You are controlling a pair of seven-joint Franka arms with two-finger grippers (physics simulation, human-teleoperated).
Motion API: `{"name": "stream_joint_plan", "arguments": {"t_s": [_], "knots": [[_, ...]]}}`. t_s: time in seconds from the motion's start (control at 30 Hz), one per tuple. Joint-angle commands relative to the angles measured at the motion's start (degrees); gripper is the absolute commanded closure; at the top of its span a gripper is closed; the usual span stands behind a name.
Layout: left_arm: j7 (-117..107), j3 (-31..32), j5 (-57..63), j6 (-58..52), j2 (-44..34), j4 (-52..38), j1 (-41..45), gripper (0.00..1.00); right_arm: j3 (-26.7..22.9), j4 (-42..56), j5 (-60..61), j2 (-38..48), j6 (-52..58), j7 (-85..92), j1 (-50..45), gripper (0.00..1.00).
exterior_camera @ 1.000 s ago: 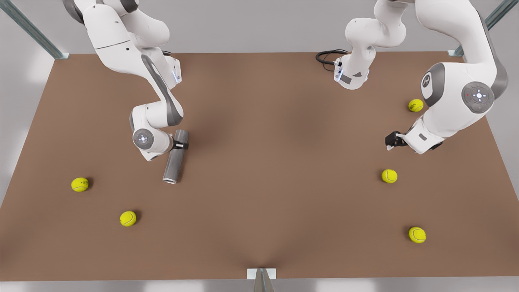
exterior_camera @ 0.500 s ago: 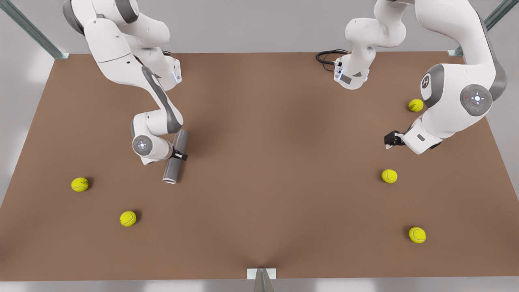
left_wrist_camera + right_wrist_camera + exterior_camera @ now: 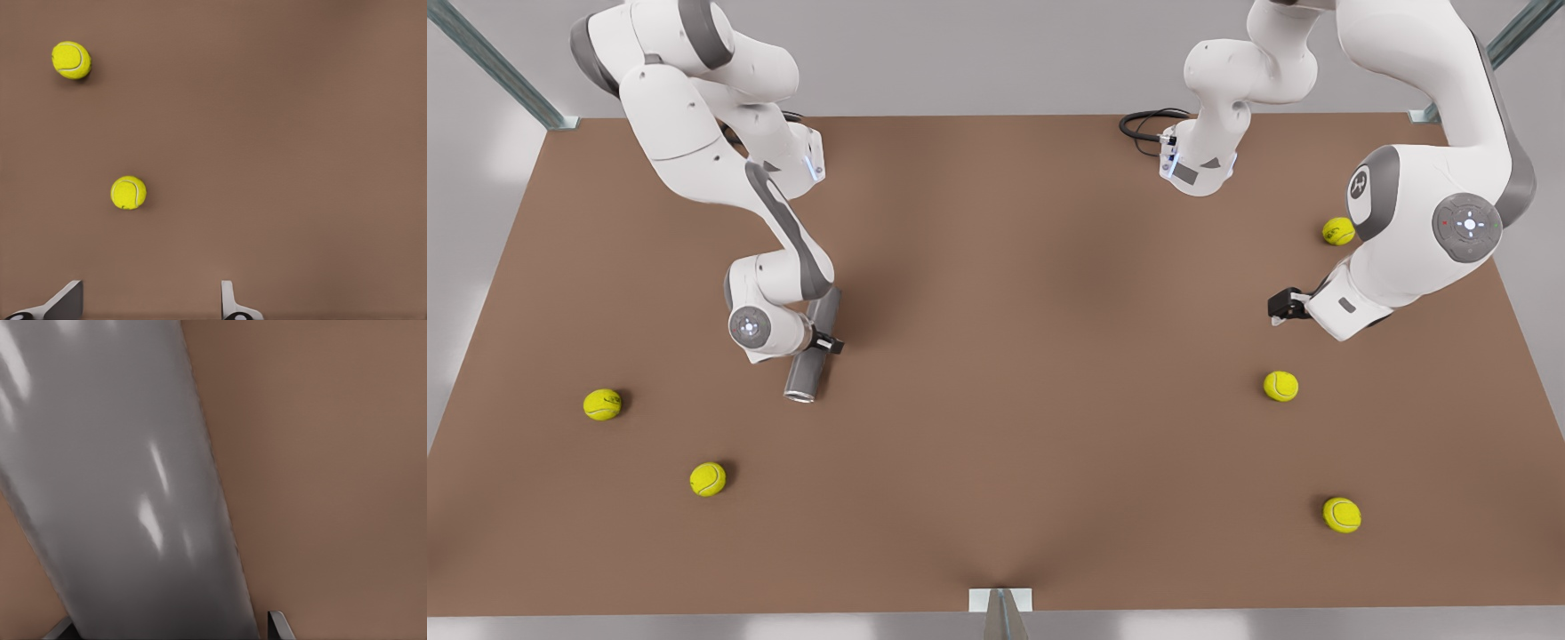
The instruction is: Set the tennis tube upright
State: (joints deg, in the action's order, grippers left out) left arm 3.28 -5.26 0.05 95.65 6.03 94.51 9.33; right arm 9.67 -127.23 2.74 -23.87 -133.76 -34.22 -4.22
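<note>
Lying flat on the brown table (image 3: 996, 400), the tennis tube (image 3: 811, 360) is found toward the front view's left, its open silvery end turned toward the viewer and its far end partly hidden under a white arm. The right gripper (image 3: 824, 341) is set across the tube past its middle, nearer the open end, with one finger on each side; in the right wrist view the grey barrel (image 3: 127, 487) runs between the two fingertips, so the fingers are spread around it, and whether they already press on it cannot be told. The left gripper (image 3: 1282, 307) is held well apart from the tube, toward the front view's right, above bare table with its fingers spread wide and nothing between them; that arm waits. Five yellow balls are scattered on the table, the nearest (image 3: 602, 404) well clear of the tube. The tube is not yet raised. A slip is judged the main risk: the barrel looks smooth and round, so a loose squeeze could let it rotate or slide out as it is tipped. With the hold taken off-centre, the longer end may sag and the tube might topple once set down.
</note>
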Motion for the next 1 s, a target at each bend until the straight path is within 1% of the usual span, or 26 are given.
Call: {"name": "stream_joint_plan", "arguments": {"t_s": [0.0,0.1,0.13,0.17,0.27,0.33,0.4,0.53,0.57,0.63,0.7,0.77,0.8,0.83,0.87,0.9,0.93,0.97], "knots": [[0.1,0.0,0.0,-0.1,-0.1,0.0,0.0,0.00,-0.1,0.0,0.1,-0.2,-0.8,2.9,0.0,0.00],[-0.2,0.0,0.0,-0.1,0.3,0.0,0.1,0.00,-0.1,0.0,0.1,-0.3,-0.8,2.9,0.0,0.00],[-0.1,0.0,0.0,-0.1,0.3,0.0,0.1,0.00,-0.2,0.0,0.1,-0.3,-0.8,2.9,0.0,0.09],[-0.1,0.0,0.0,-0.1,0.4,0.0,0.1,0.00,-0.1,0.0,0.1,-0.3,-0.8,3.0,0.1,0.27],[-0.1,0.0,0.0,-0.1,0.4,0.0,0.0,0.00,-0.2,0.0,0.1,-0.3,-0.7,4.3,0.3,0.39],[-0.1,0.0,0.0,-0.1,0.4,0.0,0.1,0.00,-0.2,0.1,0.1,-0.3,-0.6,4.3,0.2,0.40],[-0.1,0.0,0.0,-0.1,0.3,0.0,0.1,0.00,-0.2,0.1,0.1,-0.3,-0.5,4.3,0.2,0.38],[-0.1,0.0,0.0,-0.6,0.3,0.0,0.1,0.00,-0.2,2.2,0.1,-0.1,1.3,7.1,-0.1,0.37],[-0.1,0.0,0.0,-0.6,0.3,0.0,0.1,0.00,-0.2,4.6,0.1,-0.1,4.1,9.3,-0.3,0.37],[-0.1,0.0,0.0,-0.6,0.3,0.0,0.1,0.00,-0.1,6.1,0.1,0.0,4.8,16.6,-1.1,0.37],[-0.1,0.0,0.0,-0.6,0.3,0.0,0.1,0.00,-0.1,9.2,0.1,-0.1,7.7,24.1,-3.5,0.37],[-0.1,0.0,0.0,-0.6,0.3,0.0,0.1,0.00,-0.1,13.5,0.1,-0.4,11.8,25.3,-9.2,0.37],[-0.1,0.0,0.0,-0.6,0.3,0.0,0.1,0.00,-0.4,17.4,0.1,-1.7,14.0,28.5,-13.9,0.37],[-0.1,0.0,0.0,-0.7,0.3,0.0,0.1,0.00,-3.3,21.6,0.1,-3.5,14.6,34.3,-19.7,0.37],[-0.1,0.0,0.0,-0.8,0.3,0.0,0.1,0.00,-8.2,27.2,0.0,-6.5,17.6,38.7,-26.3,0.37],[-0.1,0.0,0.0,-0.8,0.3,0.0,0.1,0.00,-11.4,33.0,0.1,-10.1,19.4,43.1,-31.7,0.37],[-0.1,0.0,0.0,-0.8,0.3,0.0,0.1,0.00,-11.6,35.3,0.1,-12.0,19.4,43.7,-34.4,0.37],[-0.1,0.0,0.0,-0.8,0.3,0.0,0.1,0.00,-14.4,38.5,0.2,-14.5,19.4,47.5,-38.8,0.37]]}}
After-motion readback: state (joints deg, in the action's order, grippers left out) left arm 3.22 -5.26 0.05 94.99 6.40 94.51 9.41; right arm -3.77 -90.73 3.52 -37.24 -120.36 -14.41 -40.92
